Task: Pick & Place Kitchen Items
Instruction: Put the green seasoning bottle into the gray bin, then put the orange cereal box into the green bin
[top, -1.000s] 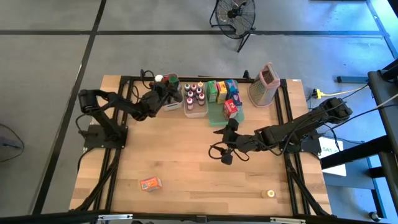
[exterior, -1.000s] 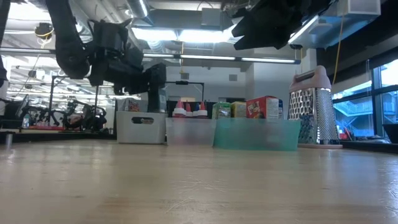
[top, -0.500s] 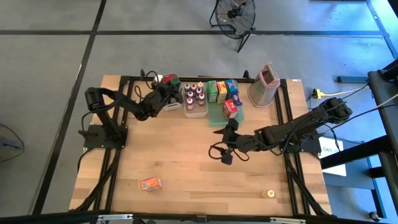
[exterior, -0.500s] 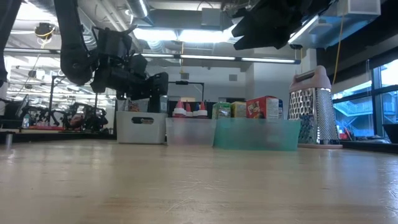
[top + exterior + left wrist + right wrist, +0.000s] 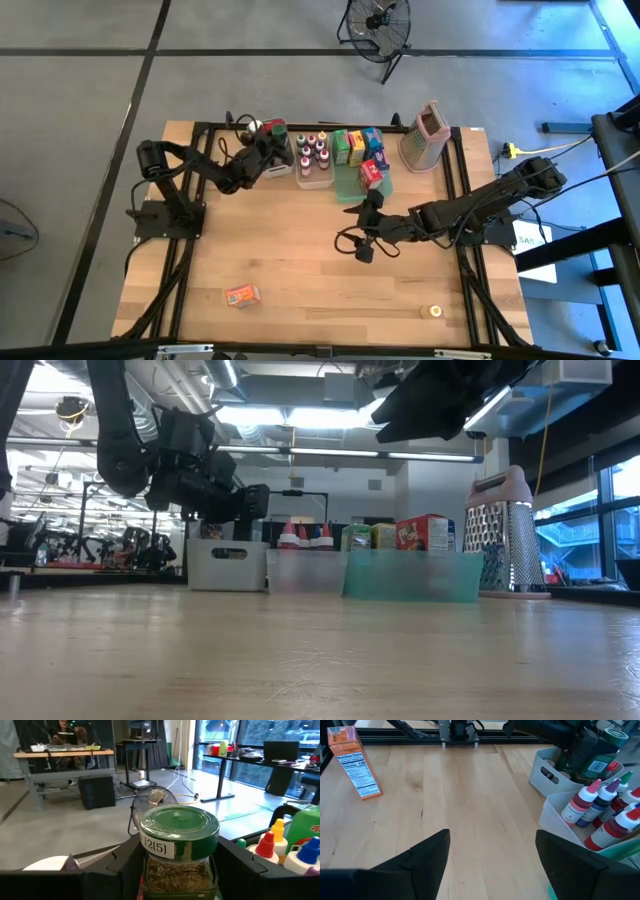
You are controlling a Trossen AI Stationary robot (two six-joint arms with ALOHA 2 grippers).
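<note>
Left end effector (image 5: 175, 870): my fingers are clamped on a green-capped jar (image 5: 179, 851), raised over the white bin (image 5: 272, 166) at the far left.
Right end effector (image 5: 492, 865): fingers apart, empty, above mid-worktop (image 5: 300, 260).

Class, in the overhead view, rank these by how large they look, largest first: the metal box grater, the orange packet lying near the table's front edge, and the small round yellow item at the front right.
1. Box grater
2. Orange packet
3. Small round yellow item
</note>
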